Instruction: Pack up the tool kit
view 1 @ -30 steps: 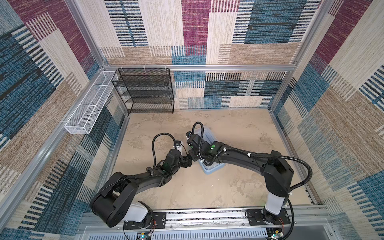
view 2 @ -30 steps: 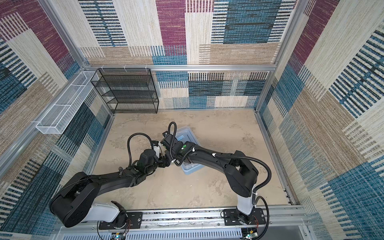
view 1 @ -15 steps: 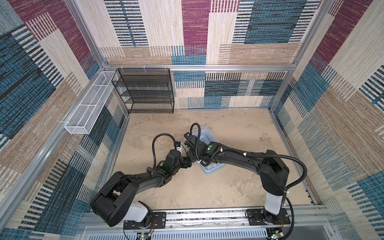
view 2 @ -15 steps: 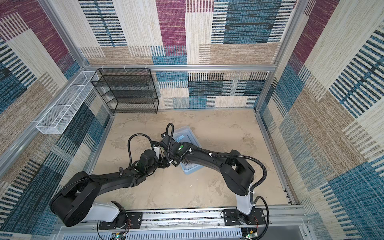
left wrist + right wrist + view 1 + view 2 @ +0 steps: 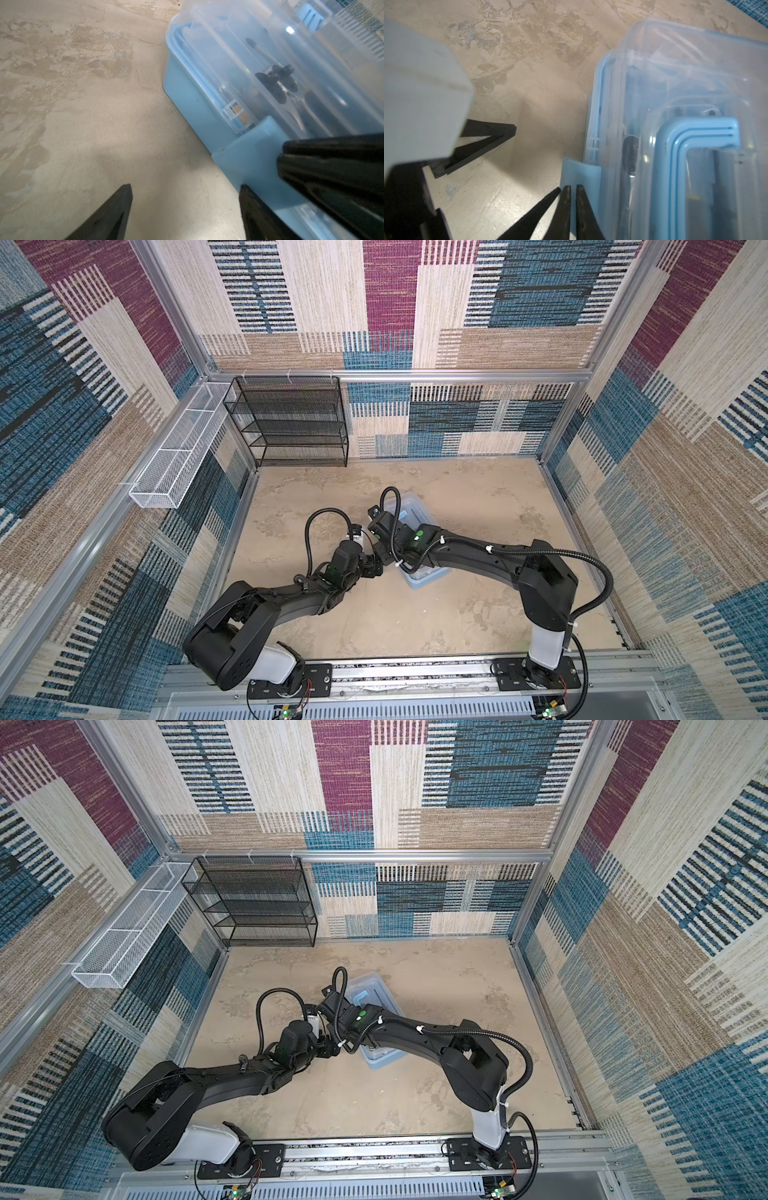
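Latching looks the step in hand: the toolbox [image 5: 417,512] sits closed mid-table [image 5: 478,614], tools [image 5: 276,83] inside. The right gripper [image 5: 572,187], jaws together, seemingly presses the side latch [image 5: 579,172]; the left gripper [image 5: 186,187] hovers spread beside it. Next: a firm push until it snaps.

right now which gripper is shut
The right gripper: its jaws are together at the light-blue latch of the toolbox, while the left gripper stands wide open.
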Controlling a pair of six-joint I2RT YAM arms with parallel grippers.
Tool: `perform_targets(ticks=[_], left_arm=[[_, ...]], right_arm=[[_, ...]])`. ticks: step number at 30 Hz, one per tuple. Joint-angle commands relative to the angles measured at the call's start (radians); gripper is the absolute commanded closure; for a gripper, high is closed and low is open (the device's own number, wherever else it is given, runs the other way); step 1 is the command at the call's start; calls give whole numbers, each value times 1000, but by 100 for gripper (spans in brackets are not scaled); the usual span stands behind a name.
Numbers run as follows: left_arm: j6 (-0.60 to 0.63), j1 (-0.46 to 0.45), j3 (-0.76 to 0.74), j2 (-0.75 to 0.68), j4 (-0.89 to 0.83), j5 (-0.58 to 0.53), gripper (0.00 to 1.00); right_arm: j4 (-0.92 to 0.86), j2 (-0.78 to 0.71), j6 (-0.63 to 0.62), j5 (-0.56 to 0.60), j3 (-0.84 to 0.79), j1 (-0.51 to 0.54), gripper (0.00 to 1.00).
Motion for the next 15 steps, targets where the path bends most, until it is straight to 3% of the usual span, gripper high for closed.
perform_targets(ticks=[1,15], left_arm=[[-16,1,-1,3,30,3,16],[-21,1,8,18,40,11,16]], right_arm=[[-40,3,12,39,-1,0,89],[-62,17,21,67,1,-1,89]])
